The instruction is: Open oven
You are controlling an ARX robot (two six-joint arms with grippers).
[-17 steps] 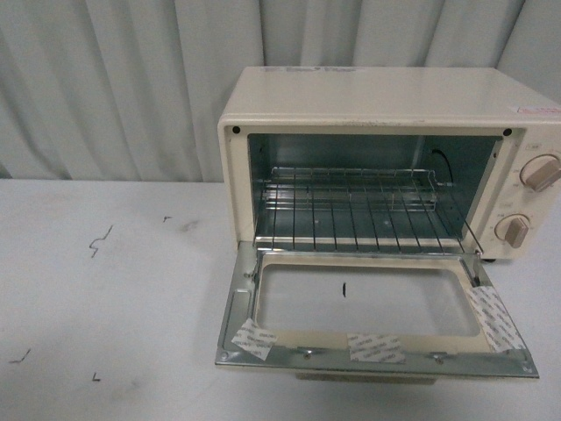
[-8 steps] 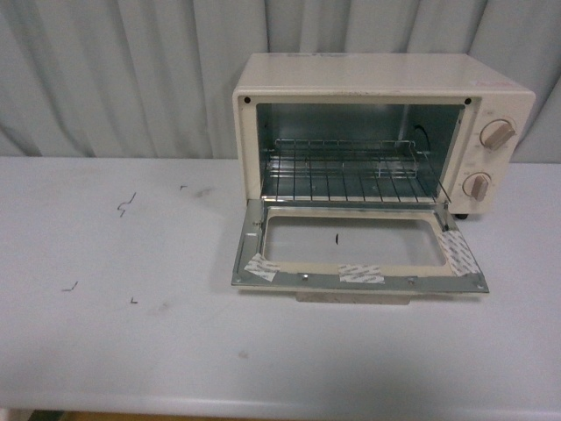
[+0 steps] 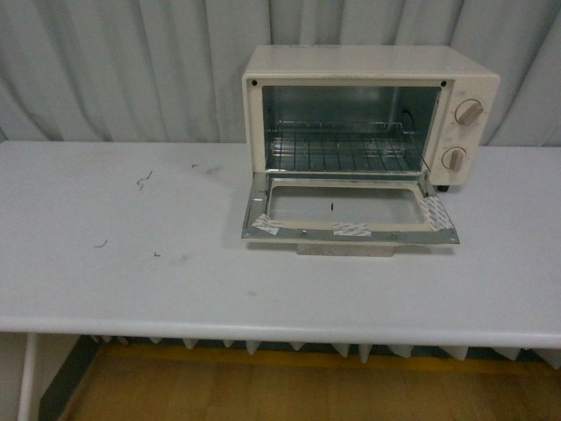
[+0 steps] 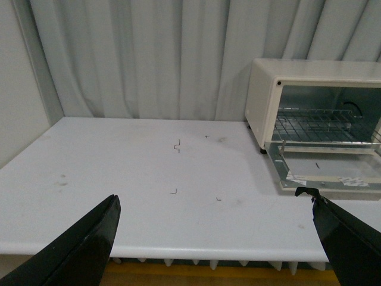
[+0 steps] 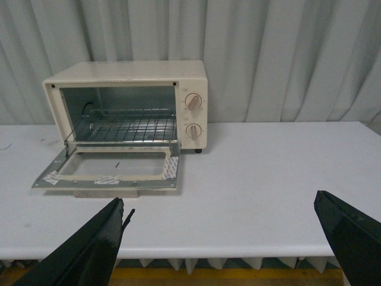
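The cream-white oven (image 3: 368,66) stands at the back right of the white table (image 3: 175,281). Its glass door (image 3: 346,215) lies dropped down flat, taped at the edges, with the bar handle under its front edge. The wire rack (image 3: 337,149) shows inside, and two beige knobs (image 3: 469,111) sit on the right panel. The oven also shows in the left wrist view (image 4: 315,107) and the right wrist view (image 5: 128,107). My left gripper (image 4: 217,220) is open and empty, back at the table's front edge. My right gripper (image 5: 220,229) is open and empty there too. Neither arm shows in the front view.
A grey curtain (image 3: 123,61) hangs behind the table. Small dark marks (image 3: 145,181) dot the tabletop left of the oven. The table's front edge (image 3: 280,331) overhangs a wooden floor (image 3: 289,390).
The front view has pulled back from the oven, which now looks smaller and farther away. The table's front edge and the floor have come into view. The door stays down.
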